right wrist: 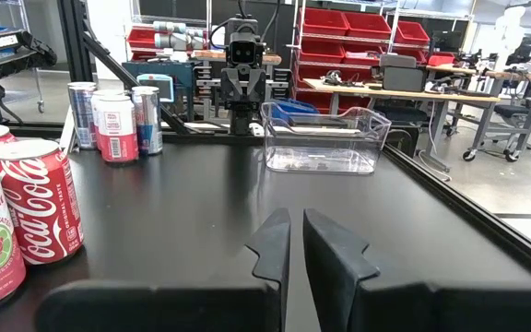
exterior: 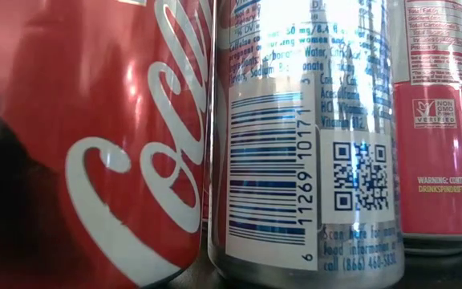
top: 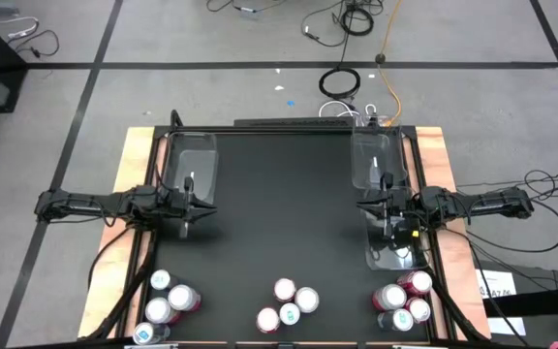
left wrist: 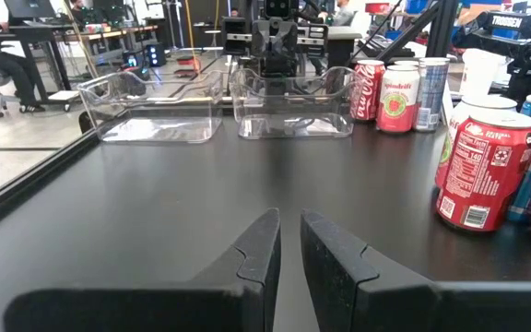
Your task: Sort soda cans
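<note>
Soda cans stand upright on the black table in three groups along its near edge: left (top: 168, 296), middle (top: 289, 302) and right (top: 403, 301). The low view shows three close up: a red can (exterior: 95, 136), a silver can with a barcode (exterior: 303, 136) and a pink can (exterior: 439, 120). My left gripper (top: 201, 206) (left wrist: 290, 217) is at mid-left, low over the table, shut and empty. My right gripper (top: 364, 206) (right wrist: 296, 214) faces it at mid-right, shut and empty. Red and pink cans show beside each in the wrist views (left wrist: 482, 166) (right wrist: 35, 212).
A clear plastic bin (top: 190, 160) stands at the far left, another (top: 371, 155) at the far right, and a third (top: 395, 247) at the right, nearer the front. The table's middle between the grippers is bare black surface. Raised rails edge the table.
</note>
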